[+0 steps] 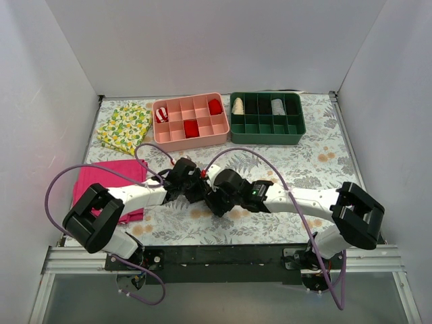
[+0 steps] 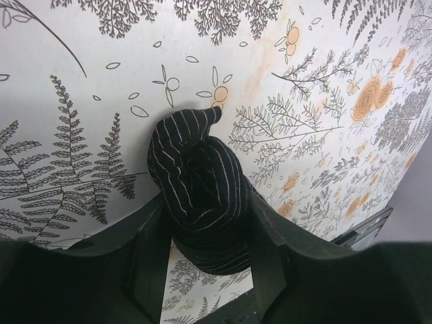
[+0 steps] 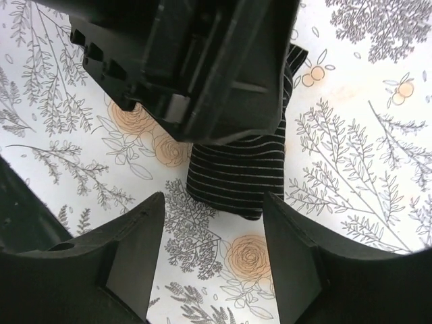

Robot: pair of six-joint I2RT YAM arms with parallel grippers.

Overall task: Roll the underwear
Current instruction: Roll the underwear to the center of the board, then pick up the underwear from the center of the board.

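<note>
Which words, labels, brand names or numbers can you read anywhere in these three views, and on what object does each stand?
None can be read.
The underwear shows only thin pale stripes, the table cover only printed plants, the yellow cloth only lemons.
The pink tray and the green tray bear no visible lettering.

Soft pinstriped knit underwear [image 2: 199, 196], matt black plastic fingers [image 2: 145, 250], smooth printed tablecloth [image 2: 304, 67]
</note>
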